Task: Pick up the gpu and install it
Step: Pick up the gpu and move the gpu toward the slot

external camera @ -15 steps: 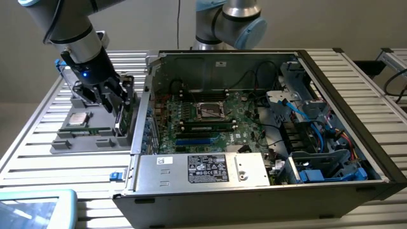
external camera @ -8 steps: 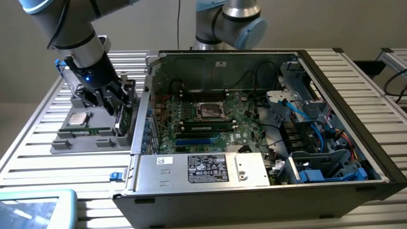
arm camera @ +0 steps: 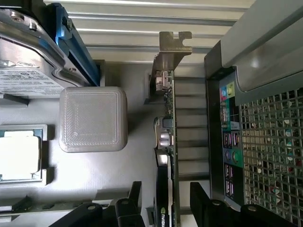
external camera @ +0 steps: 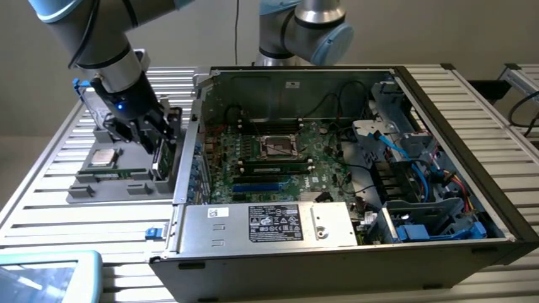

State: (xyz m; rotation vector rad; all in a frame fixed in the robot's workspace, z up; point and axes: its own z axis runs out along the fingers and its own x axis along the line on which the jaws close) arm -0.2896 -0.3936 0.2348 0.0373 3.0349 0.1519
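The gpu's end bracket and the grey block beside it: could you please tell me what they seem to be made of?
The gpu bracket: probably bare sheet metal, dull silvery sheen. The grey block: likely matte 3D-printed plastic, fine layer lines.

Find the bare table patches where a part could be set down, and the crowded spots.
Bare slats lie between the grey holder and the blue-edged screen, and on the exterior view's right past the case. Crowded: the holder-case gap, where the gripper straddles the gpu.

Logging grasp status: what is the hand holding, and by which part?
Nothing: the hand straddles the gpu, fingers apart from its faces.
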